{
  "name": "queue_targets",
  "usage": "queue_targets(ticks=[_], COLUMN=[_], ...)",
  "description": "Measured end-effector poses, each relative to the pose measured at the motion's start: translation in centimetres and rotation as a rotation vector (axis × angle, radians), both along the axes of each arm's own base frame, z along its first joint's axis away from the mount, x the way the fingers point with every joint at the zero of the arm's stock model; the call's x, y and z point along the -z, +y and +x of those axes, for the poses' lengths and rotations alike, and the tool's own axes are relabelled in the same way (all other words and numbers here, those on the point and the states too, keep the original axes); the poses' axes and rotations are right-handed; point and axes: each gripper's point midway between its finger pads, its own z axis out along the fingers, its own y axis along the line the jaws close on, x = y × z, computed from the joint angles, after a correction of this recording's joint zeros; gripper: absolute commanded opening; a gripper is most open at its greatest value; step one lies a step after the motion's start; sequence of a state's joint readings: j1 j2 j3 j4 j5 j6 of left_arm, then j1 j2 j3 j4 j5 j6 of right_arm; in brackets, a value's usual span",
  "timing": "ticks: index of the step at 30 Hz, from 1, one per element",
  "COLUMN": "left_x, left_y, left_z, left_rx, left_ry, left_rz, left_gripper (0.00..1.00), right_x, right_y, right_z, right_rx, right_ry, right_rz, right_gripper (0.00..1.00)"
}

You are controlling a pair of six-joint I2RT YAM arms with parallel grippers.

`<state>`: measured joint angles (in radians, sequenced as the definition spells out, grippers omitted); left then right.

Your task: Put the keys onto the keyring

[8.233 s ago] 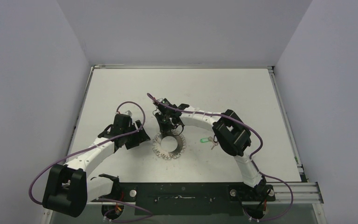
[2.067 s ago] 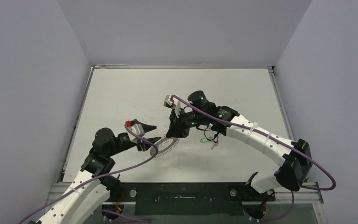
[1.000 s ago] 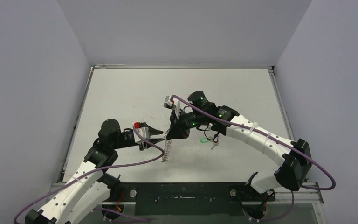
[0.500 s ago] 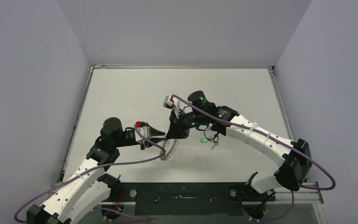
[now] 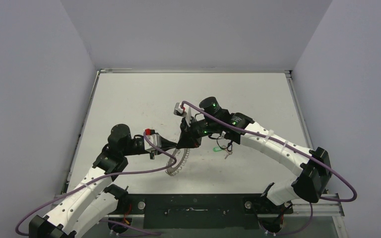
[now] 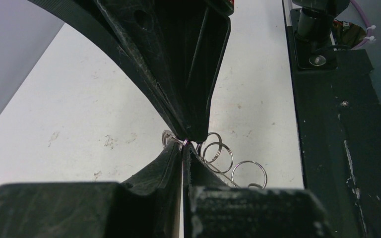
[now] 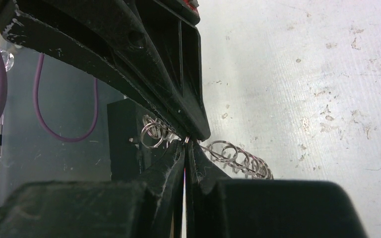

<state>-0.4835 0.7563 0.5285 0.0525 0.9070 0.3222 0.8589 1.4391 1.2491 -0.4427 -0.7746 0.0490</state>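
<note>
1. My left gripper reaches in from the left, held well above the bench. Its fingers are pressed together, with no gap between them in the left wrist view.
2. Thin wire from the keyring sits right at those closed tips, so I have it pinched there.
3. The keyring stands on edge and slants down toward the near side from where both grippers meet. Its small wire loops fan out below and beside the tips. I cannot tell whether its lower edge touches the bench.
4. My right gripper comes down from the right, tip to tip with the left one. Its fingers are also fully closed, clamped on the same stretch of keyring.
5. The keys lie on the bench to the right, near my right wrist. The green tag shows beside the small metal key, clearly apart from the keyring and not on it.
</note>
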Motion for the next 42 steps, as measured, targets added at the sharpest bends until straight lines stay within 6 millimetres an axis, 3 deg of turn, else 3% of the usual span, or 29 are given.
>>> queue_targets(ticks=[15,23,27,33,42], left_x=[0.2,0.8,1.2,2.1,1.9], left_y=[0.6,1.1,1.4,1.7,1.7], left_z=[0.8,1.6,1.8,1.9,2.4], left_rx=[-0.076,-0.153,-0.185,-0.215,-0.250], left_ry=[0.010,0.071,0.090,0.111,0.132], left_rz=[0.015,0.026,0.027,0.031,-0.006], left_gripper=[0.00,0.00,0.00,0.00,0.00], right_x=[0.3,1.3,2.5,3.5,4.2], right_y=[0.4,0.3,-0.7,-1.5,-1.3], right_z=[0.8,3.1,4.9,6.5,6.7], right_rx=[0.023,0.128,0.211,0.282,0.304], right_ry=[-0.022,-0.022,-0.008,0.003,0.036], right_rz=[0.001,-0.014,-0.025,-0.025,0.009], right_gripper=[0.02,0.32,0.38,0.40,0.38])
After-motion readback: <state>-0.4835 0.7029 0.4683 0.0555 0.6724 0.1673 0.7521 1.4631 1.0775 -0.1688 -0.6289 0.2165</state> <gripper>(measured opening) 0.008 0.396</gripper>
